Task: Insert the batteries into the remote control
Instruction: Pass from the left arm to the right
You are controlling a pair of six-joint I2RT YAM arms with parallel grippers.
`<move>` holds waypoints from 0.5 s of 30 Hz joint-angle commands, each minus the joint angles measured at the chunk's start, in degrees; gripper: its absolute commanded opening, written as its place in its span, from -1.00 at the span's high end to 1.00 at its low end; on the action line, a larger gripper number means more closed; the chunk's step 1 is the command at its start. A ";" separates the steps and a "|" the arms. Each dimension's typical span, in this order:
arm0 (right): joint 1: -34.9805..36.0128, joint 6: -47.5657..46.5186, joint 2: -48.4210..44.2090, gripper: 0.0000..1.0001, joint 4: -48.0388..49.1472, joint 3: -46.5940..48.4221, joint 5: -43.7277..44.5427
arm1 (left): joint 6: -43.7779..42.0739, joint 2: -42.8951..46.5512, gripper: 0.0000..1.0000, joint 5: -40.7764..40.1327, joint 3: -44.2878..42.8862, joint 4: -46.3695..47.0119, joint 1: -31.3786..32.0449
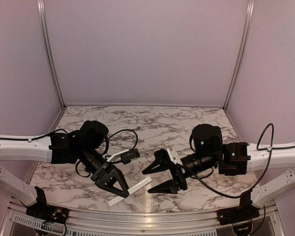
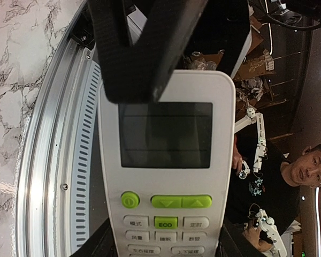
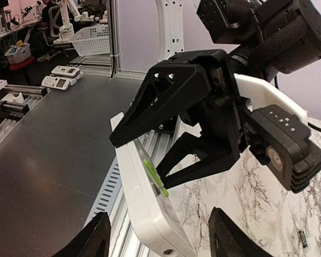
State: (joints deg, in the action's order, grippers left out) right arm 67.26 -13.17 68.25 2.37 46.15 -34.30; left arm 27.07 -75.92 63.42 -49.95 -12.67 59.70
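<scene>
Remote control (image 2: 166,160) held above the marble surface (image 1: 187,123) near its front edge, clamped in the left gripper (image 1: 119,186) jaws. Right gripper (image 1: 147,182) jaws spread, empty, near the remote's free end. One battery (image 3: 302,238) lies on the surface.

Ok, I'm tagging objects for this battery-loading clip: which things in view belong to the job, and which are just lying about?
Job:
- remote, gripped by the left gripper
- what looks like a battery, lying on the table

Lying about, all beyond the rig:
- spare remotes
- white basket
- person
</scene>
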 commanded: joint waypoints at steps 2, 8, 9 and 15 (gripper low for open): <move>2.35 -2.64 2.16 -0.05 -4.44 3.84 0.58 | 0.83 1.05 0.19 2.81 0.23 3.57 0.41; 2.96 -2.52 2.88 0.44 -4.58 4.99 -1.27 | 2.42 1.15 0.17 3.90 0.96 6.21 0.41; 2.98 -2.48 2.84 0.53 -4.65 5.18 -1.59 | 2.94 1.18 0.17 4.21 1.14 6.94 0.41; 3.05 -2.74 2.81 1.00 -5.51 5.97 -2.30 | 2.02 1.24 -0.30 3.28 0.58 6.07 0.25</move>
State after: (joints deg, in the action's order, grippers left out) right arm 69.91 -18.83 70.94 -1.69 49.43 -36.16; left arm 31.94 -75.92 69.32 -48.90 -9.30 60.01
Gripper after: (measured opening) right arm 0.152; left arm 0.589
